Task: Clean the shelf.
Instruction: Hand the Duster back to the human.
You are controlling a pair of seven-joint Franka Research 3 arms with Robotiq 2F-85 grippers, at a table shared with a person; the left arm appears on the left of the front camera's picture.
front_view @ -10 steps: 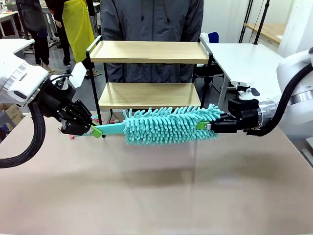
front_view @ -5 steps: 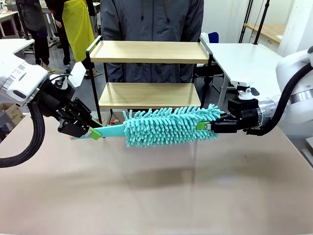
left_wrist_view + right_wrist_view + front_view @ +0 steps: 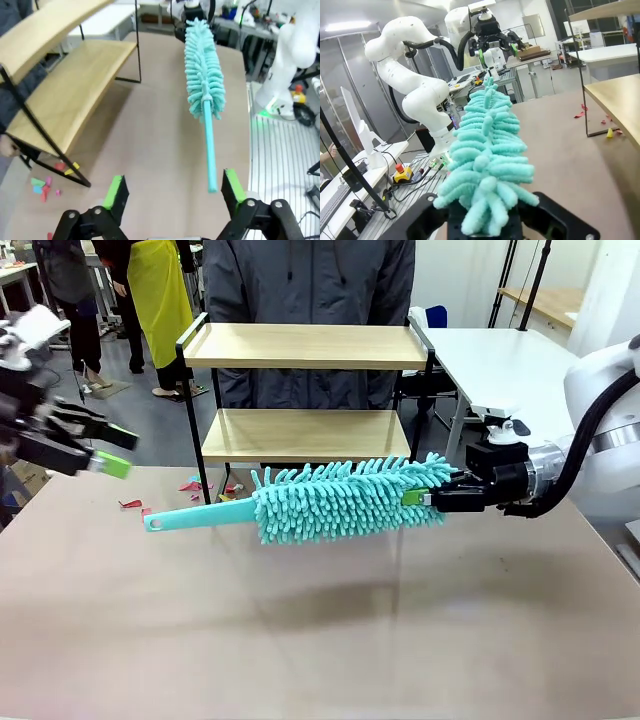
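Now duster [image 3: 340, 498] on right pincer [image 3: 418, 498], left pincer [image 3: 105, 448] apart, seemingly spread

Teal duster [image 3: 487, 165] fills centre frame, left gripper [image 3: 491, 47] open at top, shelf [image 3: 615, 102] right edge.

Even, bright indoor light from overhead; ceiling strip lamp glows at upper left of right wrist view. Soft diffuse shadow on table [image 3: 330, 640] below duster [image 3: 340, 498], lower centre of front view. Left gripper [image 3: 85, 445] smeared by motion blur at left edge (rest of frame sharp). Wrist views bow straight lines near edges: shelf [image 3: 65, 85] rails curve at upper left. Nearest duster fibres at bottom of right wrist view slightly soft. Mild glare on white arm casings.
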